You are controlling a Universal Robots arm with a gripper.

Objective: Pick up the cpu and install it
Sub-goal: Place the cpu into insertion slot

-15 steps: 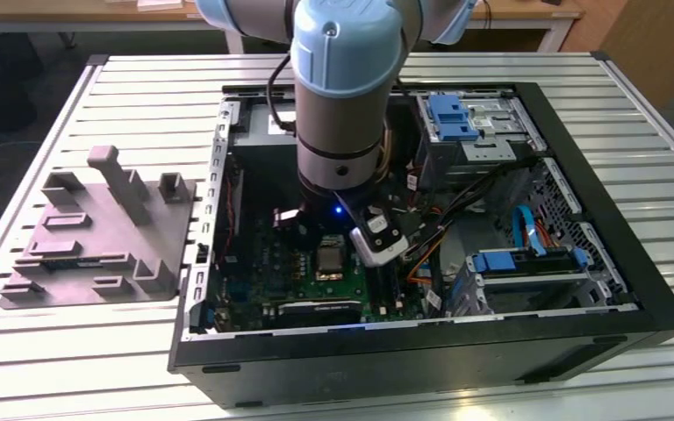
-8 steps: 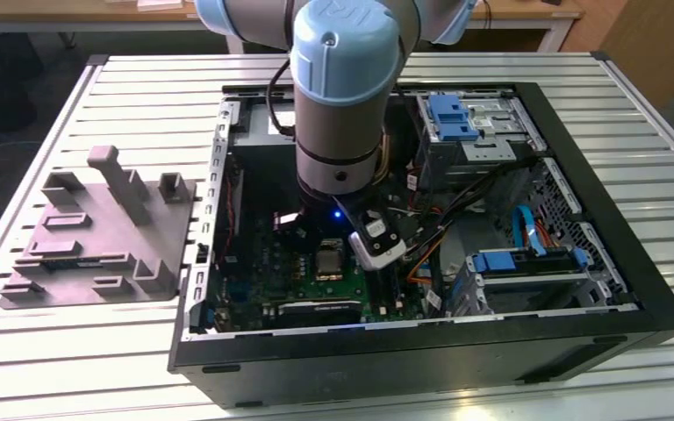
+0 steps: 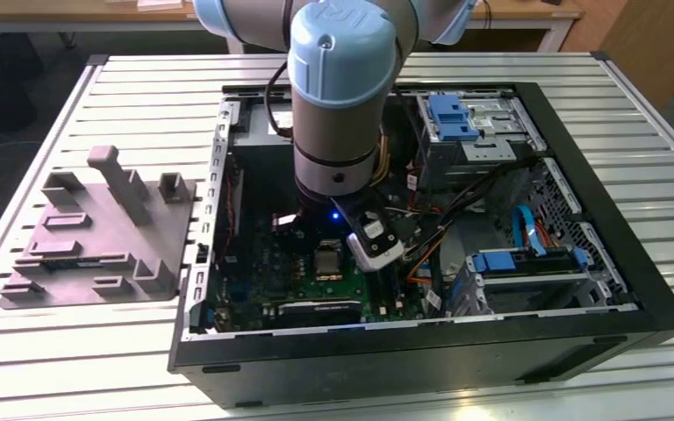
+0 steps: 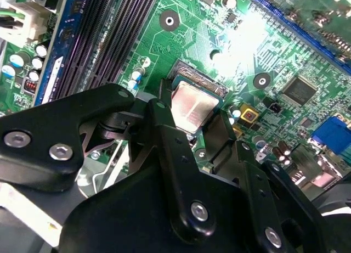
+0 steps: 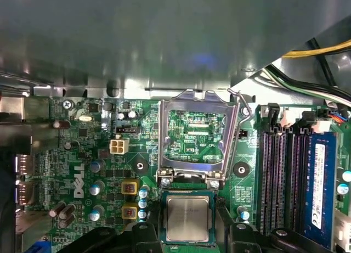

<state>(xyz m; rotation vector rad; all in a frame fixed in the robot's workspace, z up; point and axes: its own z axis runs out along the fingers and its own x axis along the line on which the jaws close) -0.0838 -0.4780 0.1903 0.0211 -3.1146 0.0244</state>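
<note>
Second wrist view: gripper [image 4: 193, 114] links cover one edge of the cpu [image 4: 191, 105] and much of the socket [image 4: 200, 82]. Contact between gripper and cpu: cannot tell. Exterior view: arm [image 3: 337, 114] hides part of the motherboard [image 3: 313, 282]; cpu there too small to judge. Surface [image 3: 665, 368] cut off at picture edges.

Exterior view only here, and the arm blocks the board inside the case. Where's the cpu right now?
Observer: In both wrist views the cpu sits silver top up at the socket, right at the gripper.
Operator: Fully seated?
Observer: Cannot tell. In the second wrist view a strip of socket contacts shows past one edge of the cpu.
Operator: Load frame?
Observer: In the first wrist view the load frame is swung open, off the socket, and the green motherboard shows through its window.
</note>
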